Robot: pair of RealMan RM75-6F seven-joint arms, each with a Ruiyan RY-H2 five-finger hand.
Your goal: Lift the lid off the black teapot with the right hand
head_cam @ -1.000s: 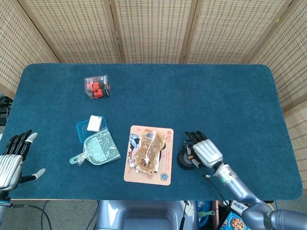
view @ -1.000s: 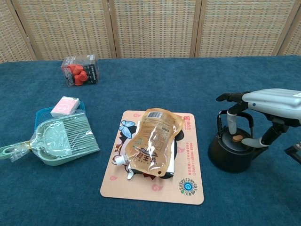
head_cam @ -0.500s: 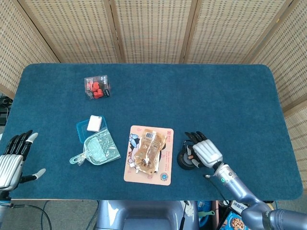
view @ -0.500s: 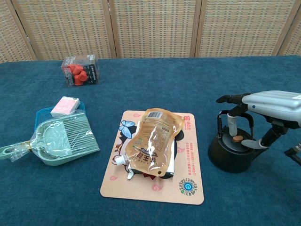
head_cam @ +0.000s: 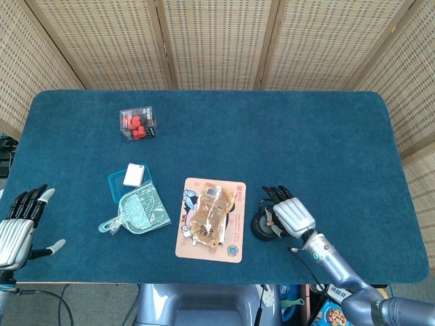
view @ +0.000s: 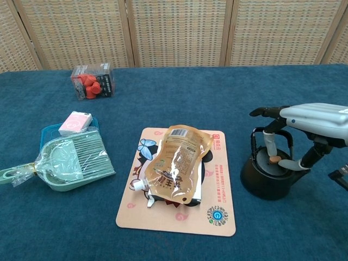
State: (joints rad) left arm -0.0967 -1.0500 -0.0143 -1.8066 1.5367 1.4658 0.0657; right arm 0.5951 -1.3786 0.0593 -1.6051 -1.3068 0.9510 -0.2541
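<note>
The black teapot (view: 267,175) stands on the blue cloth right of the mat, its lid on and the small brown knob (view: 275,159) showing. It also shows as the teapot (head_cam: 260,225) in the head view. My right hand (view: 304,128) is over the teapot, palm down. One finger (view: 270,148) reaches down just left of the knob and the thumb (view: 293,163) lies just right of it; they pinch it between them. From above, my right hand (head_cam: 291,216) covers the pot's right side. My left hand (head_cam: 17,227) hovers open at the table's front left edge, holding nothing.
A pink mat (view: 163,215) with a clear food pouch (view: 175,163) lies left of the teapot. Further left are a wrapped green dustpan (view: 70,160) and a white box (view: 75,122). A clear box of red pieces (view: 92,81) stands at the back left.
The right hand's finger has dropped slightly closer to the lid knob and the thumb has drawn in a little. The lid stays on the pot. The left hand is still.
</note>
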